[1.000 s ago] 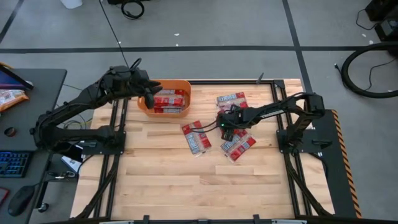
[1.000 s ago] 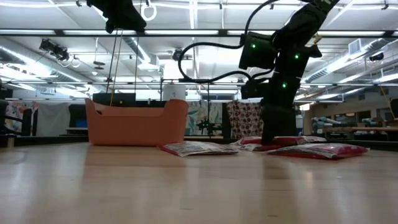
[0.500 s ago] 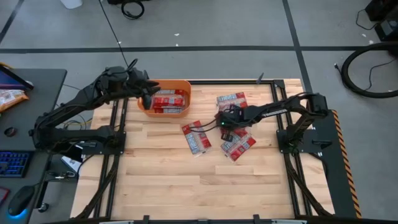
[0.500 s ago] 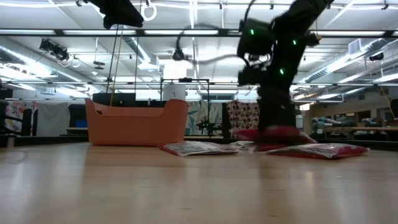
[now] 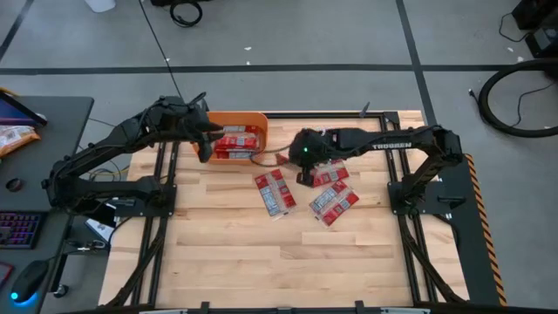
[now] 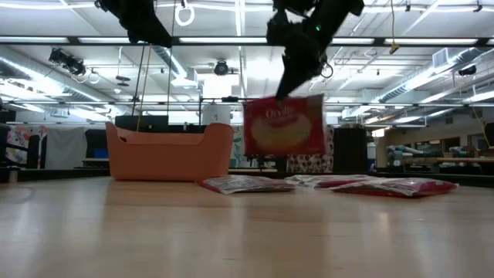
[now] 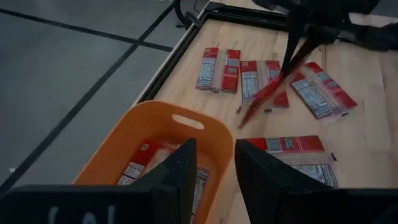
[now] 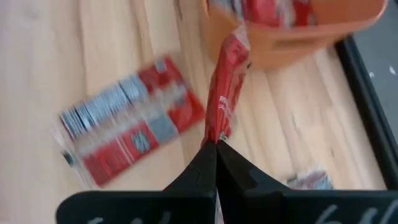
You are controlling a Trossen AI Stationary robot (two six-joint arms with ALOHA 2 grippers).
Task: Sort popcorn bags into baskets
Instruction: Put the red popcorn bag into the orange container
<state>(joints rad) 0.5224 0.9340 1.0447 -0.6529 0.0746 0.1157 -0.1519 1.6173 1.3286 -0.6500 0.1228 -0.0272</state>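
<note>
My right gripper [image 5: 295, 158] is shut on a red popcorn bag [image 6: 284, 125] and holds it in the air between the loose bags and the orange basket [image 5: 258, 122]. The basket holds several red bags [image 5: 234, 141]. My left gripper [image 7: 214, 171] is open and empty above the basket's left end [image 5: 202, 144]. Four more bags lie flat on the table [image 5: 275, 192], [image 5: 334, 202], [image 5: 330, 174]. My right gripper pinches the bag's top edge [image 8: 219, 132] between its two fingertips. The fingers come from above, slanting down. The bag hangs upright below them, lifted clear of the table, its printed face toward the low camera [image 6: 284, 127].
The basket [image 6: 170, 153] stands at the far left of the wooden table top. Black frame rails run along the table's edges [image 5: 392, 227]. The near half of the table [image 5: 279, 262] is bare wood. A desk with a keyboard [image 5: 17, 228] stands left of the table.
My right gripper has risen from the loose bags with one bag and gone toward the table's left, toward the basket. The bag has come off the table and now hangs clear below the fingers.
</note>
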